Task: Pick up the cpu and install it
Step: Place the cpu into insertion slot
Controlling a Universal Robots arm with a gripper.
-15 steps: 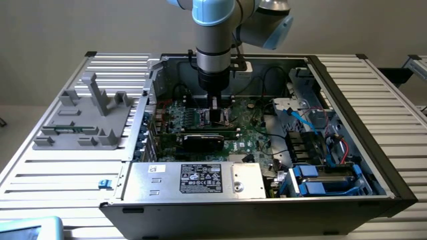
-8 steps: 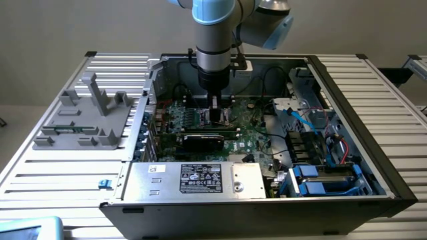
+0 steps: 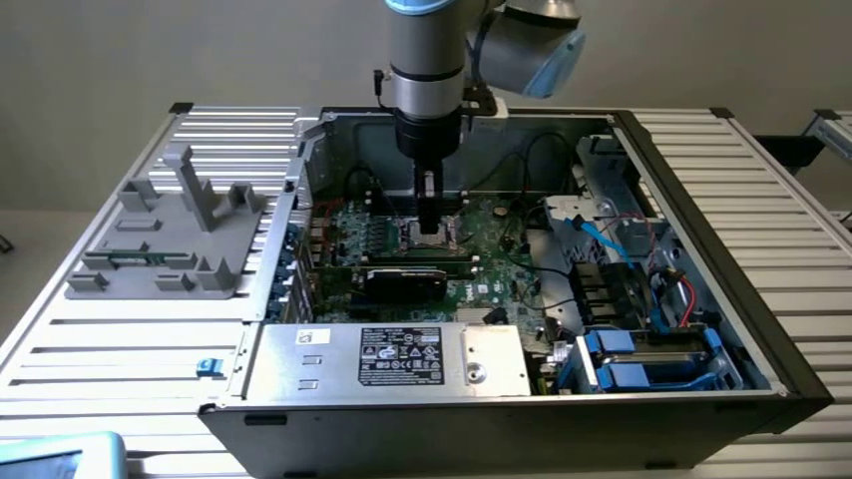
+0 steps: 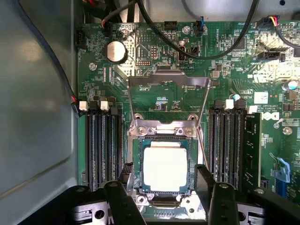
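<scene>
Between the tool's (image 4: 165, 176) parted fingers (image 4: 205, 183), the cpu (image 4: 165, 168) lies in the socket (image 4: 163, 129).

**Chip down in its socket, fingers either side**

The cpu (image 4: 165, 168) lies flat in the socket (image 4: 161, 127), its pale metal top catching the light. The hinged metal frame (image 4: 168, 82) is swung open, away from the chip. The gripper (image 4: 164, 182) hangs close over it, black fingers (image 4: 204, 180) spread wide, one on each side and neither gripping it. Memory slots (image 4: 101, 145) flank the socket on the green motherboard (image 4: 159, 61). Black cables (image 4: 206, 57) loop across the board near a coin battery (image 4: 116, 50)
</scene>
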